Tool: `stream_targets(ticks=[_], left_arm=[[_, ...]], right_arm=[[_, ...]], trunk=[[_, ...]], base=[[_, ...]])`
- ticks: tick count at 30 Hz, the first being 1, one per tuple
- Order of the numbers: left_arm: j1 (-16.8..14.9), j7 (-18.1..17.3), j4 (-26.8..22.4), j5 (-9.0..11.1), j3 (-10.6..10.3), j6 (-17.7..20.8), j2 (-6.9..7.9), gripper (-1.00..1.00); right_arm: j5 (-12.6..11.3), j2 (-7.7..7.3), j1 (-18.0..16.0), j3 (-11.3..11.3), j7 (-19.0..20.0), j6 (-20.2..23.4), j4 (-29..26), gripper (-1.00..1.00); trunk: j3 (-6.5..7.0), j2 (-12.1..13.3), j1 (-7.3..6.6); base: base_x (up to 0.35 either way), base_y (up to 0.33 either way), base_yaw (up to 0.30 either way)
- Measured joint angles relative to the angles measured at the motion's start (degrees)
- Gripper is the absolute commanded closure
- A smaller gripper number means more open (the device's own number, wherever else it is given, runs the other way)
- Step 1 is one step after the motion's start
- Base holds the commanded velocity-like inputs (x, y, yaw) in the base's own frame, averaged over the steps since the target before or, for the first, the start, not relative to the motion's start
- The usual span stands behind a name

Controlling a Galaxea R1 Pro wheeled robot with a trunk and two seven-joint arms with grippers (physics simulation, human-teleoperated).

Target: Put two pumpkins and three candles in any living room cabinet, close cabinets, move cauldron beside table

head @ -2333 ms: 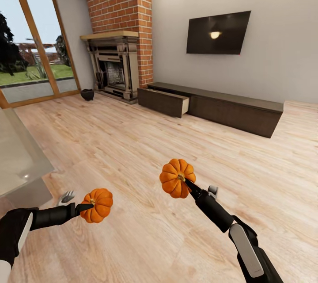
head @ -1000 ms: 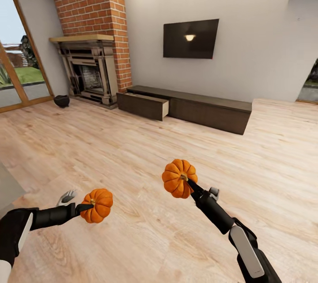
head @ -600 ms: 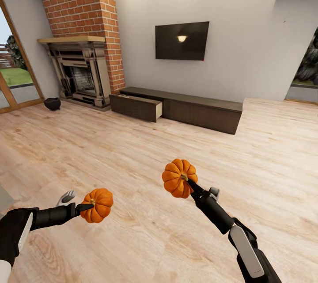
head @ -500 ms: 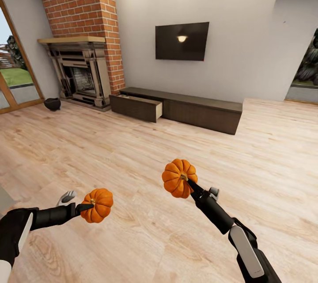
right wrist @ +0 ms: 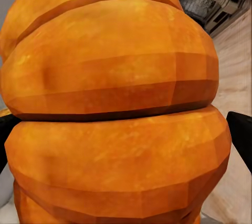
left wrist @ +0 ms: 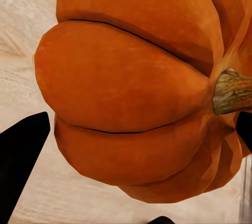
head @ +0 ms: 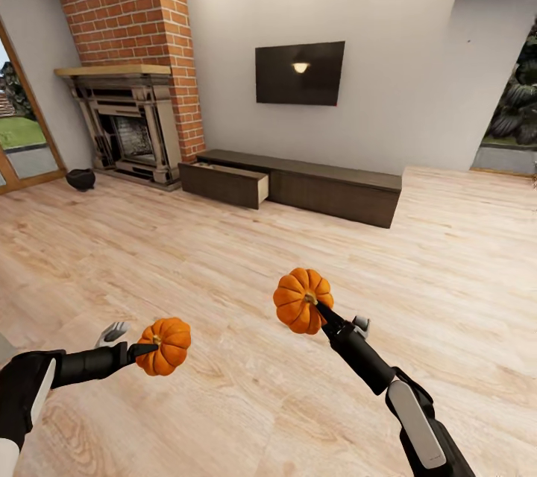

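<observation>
Left gripper (head: 146, 348) is clamped on one pumpkin (head: 165, 345) by the stem end, and the right gripper (head: 319, 311) is clamped on the other pumpkin (head: 301, 300), both carried out front above the wood floor (head: 224, 261). Neither arm has budged over the last couple of seconds; it's the whole view that has swung, so the base or head is turning. The window has nearly slid off the left edge, and the cabinet (head: 328, 190) under the TV (head: 300, 73) has moved toward the middle of the picture. Its left drawer (head: 224, 184) stands pulled out, pale inside, ready to take a load. The cauldron (head: 80, 179) sits on the floor by the fireplace (head: 127, 123), well apart from the robot. My read: we're lining up on that open drawer, still a good stretch of floor to cross before either pumpkin can go in. Candles, not spotted yet.
</observation>
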Motion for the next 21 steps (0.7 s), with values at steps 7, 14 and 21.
stream_targets(ticks=[7, 14, 21], left_arm=[[0.00, 0.00, 0.00, -0.10, 0.00, -0.08, 0.03, 1.00], [0.01, 0.06, -0.01, -0.22, -0.01, -0.13, 0.06, 1.00], [0.01, 0.11, -0.01, -0.33, -0.01, -0.28, 0.03, 1.00]], right_arm=[[0.04, 0.01, 0.00, 0.04, 0.00, -0.10, 0.00, 1.00], [0.13, 0.06, 0.00, 0.09, -0.02, -0.22, 0.01, 1.00], [0.23, 0.08, 0.02, 0.09, -0.03, -0.23, 0.06, 1.00]], trunk=[[0.48, 0.00, 0.00], [0.74, 0.00, 0.00], [0.75, 0.00, 0.00]], base=[[0.216, 0.000, -0.189], [0.320, 0.000, -0.075], [0.323, -0.048, -0.002]])
